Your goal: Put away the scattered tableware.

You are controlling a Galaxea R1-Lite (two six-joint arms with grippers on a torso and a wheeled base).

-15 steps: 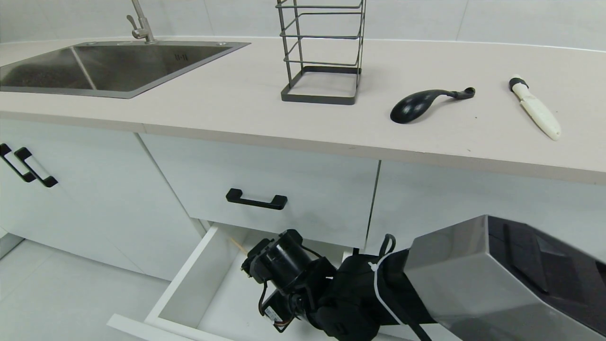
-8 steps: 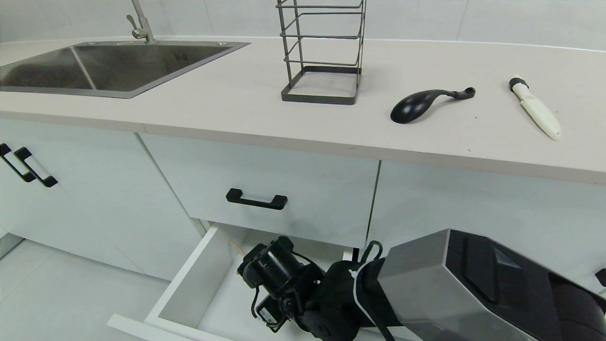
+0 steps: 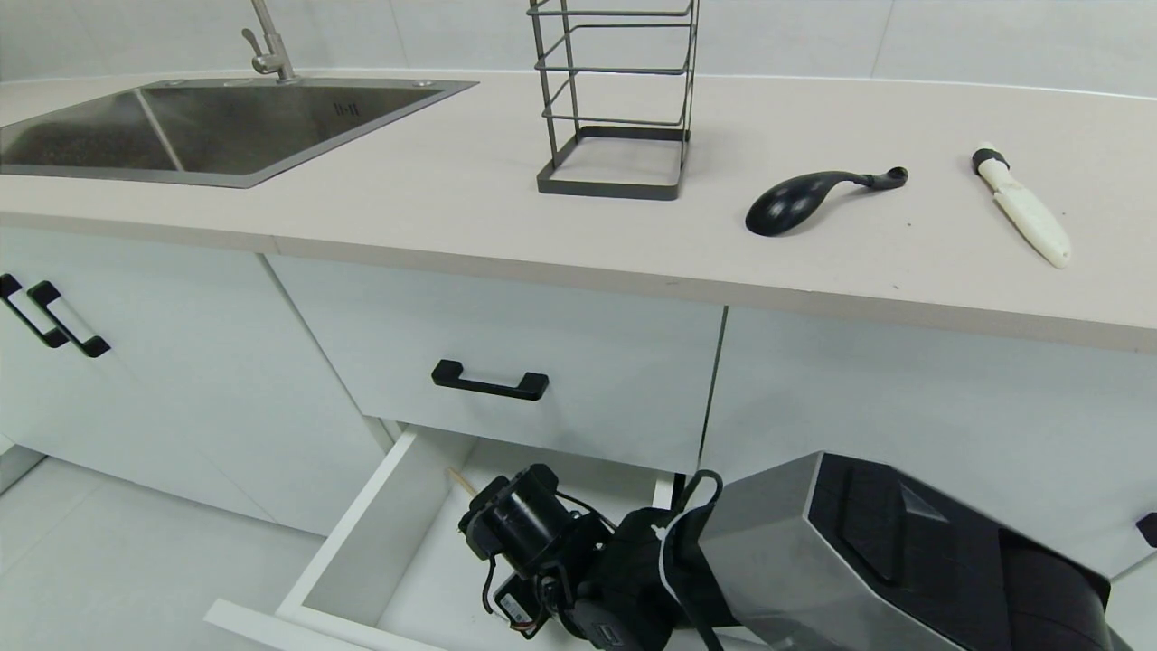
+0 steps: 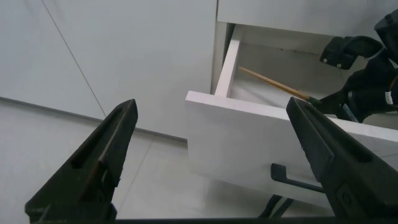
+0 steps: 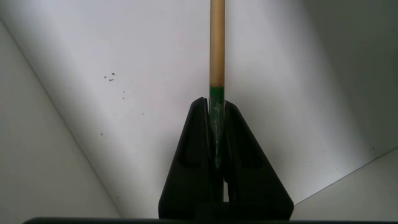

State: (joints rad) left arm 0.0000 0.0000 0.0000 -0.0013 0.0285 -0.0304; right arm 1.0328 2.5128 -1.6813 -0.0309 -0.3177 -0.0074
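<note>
A wooden chopstick with a green end (image 5: 216, 56) is clamped in my right gripper (image 5: 216, 109), which is shut on it inside the open white drawer (image 3: 357, 533) below the counter. In the left wrist view the chopstick (image 4: 270, 83) slants over the drawer floor from that gripper (image 4: 324, 99). Its pale tip (image 3: 459, 478) pokes out past the right wrist in the head view. A black spoon (image 3: 795, 199) and a white knife with a black collar (image 3: 1026, 212) lie on the counter at the right. My left gripper (image 4: 214, 168) hangs open outside the drawer's front panel (image 4: 249, 134), holding nothing.
A dark wire rack (image 3: 619, 99) stands mid-counter, and a steel sink (image 3: 199, 122) with a tap is at the back left. A shut drawer with a black handle (image 3: 489, 381) sits just above the open one. Cabinet doors with black handles (image 3: 50, 316) are at the left.
My right arm has slid further left and lower into the open drawer, carrying the chopstick. The spoon and knife on the counter have not moved.
</note>
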